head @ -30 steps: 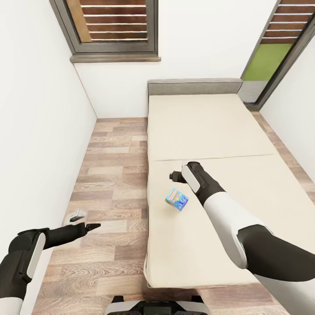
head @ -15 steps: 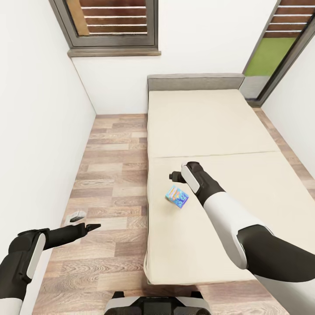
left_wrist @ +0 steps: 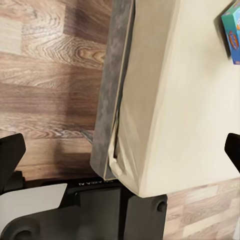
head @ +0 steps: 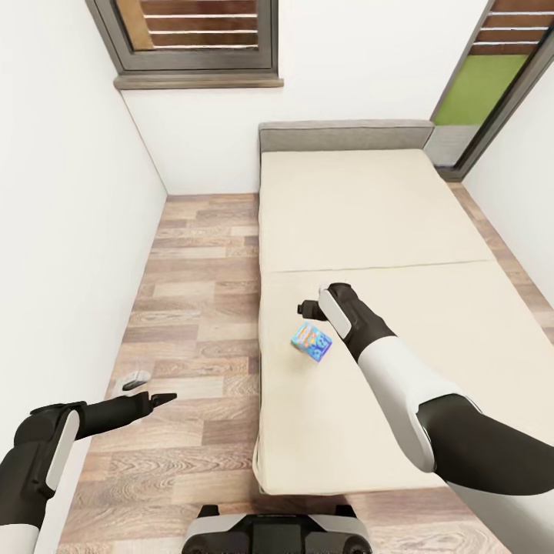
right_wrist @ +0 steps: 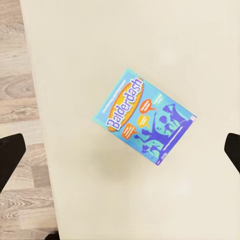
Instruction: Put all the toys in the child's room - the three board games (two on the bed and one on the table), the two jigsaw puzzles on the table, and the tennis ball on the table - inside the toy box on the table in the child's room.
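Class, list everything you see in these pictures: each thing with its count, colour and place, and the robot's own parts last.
Board game: one, blue with purple silhouettes, flat on the bed near its left edge.
Bed: one, beige cover, grey headboard, against the far wall.
Floor: wood planks, left of the bed.
Windows: two, dark-framed, in the far wall.
Left pincer: one, black, over the floor; jaws apart in its wrist view.
Right pincer: one, black, above the board game, open and empty.
Base: grey and black, at the bed's foot.
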You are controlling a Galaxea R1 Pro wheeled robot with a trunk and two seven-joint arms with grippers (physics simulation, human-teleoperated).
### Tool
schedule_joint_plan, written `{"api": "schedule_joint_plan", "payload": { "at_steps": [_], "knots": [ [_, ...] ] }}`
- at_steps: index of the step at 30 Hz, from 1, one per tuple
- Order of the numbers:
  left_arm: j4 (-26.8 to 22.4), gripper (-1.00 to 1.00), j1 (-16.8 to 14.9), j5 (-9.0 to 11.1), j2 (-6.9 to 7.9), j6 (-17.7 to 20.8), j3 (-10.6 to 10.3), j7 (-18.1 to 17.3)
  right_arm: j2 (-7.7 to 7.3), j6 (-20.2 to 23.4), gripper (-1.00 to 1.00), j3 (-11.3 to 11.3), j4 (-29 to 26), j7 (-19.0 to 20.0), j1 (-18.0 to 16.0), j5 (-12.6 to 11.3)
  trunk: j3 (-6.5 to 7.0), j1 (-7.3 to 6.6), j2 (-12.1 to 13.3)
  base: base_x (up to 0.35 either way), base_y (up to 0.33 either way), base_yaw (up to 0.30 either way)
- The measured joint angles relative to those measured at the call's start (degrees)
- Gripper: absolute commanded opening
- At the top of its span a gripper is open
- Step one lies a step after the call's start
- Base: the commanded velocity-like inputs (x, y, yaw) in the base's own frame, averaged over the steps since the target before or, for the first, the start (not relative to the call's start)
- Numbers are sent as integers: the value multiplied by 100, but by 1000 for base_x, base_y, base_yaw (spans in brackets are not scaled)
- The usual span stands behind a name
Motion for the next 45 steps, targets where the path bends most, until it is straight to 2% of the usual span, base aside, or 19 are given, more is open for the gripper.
{"api": "schedule_joint_plan", "payload": {
  "at_steps": [2, 13, 17, 30, 33, 36, 39, 41, 43, 44, 45],
  "knots": [
    [0, 100, 0, 1, 0, 0, 6, -4, 0, 14, 100, 0, -29, 1, -26, -2, -19, 0, 0, 0, 0, 0],
    [0, 100, 0, -29, 9, -1, 23, 0, 0, 67, 100, -8, -32, 2, -715, -30, -123, 0, -1, 0, 0, 0],
    [0, 100, 0, -33, 9, -1, 29, -1, 0, 71, 100, -8, -22, 2, -863, -39, -161, 0, 0, 0, 0, 0],
    [0, 100, 0, -26, 13, -1, 70, -4, 0, 24, 100, -17, 198, 2, -942, -23, -285, 0, 0, 0, 0, 0],
    [0, 100, 0, -17, 52, -1, 74, -12, 0, 16, 100, -19, 240, 2, -943, -15, -313, 0, 0, 0, 0, 0],
    [0, 100, 0, 2, 178, 5, 81, -25, 0, 21, 100, -20, 256, 2, -943, -7, -341, 0, 0, 0, 0, 0],
    [0, 100, -1, 14, 343, 8, 174, -159, 0, 28, 100, -20, 261, 2, -943, -3, -370, 0, 0, 0, 0, 0],
    [-1, 100, 1, 20, 462, 10, 385, -417, 0, 33, 100, -20, 262, 2, -943, -2, -389, 0, 0, 0, 0, 0],
    [-1, 100, 6, 19, 553, 13, 680, -808, 0, 32, 100, -20, 263, 2, -943, -2, -408, 0, 0, 0, 0, 0],
    [-1, 100, 10, 8, 602, 14, 880, -1122, 0, 29, 100, -17, 264, 1, -943, -2, -417, 0, 0, 0, 0, 0],
    [-1, 100, 12, 2, 630, 16, 984, -1295, 0, 27, 100, -15, 264, 1, -943, -3, -427, 0, 0, 0, 0, 0]
  ]
}}
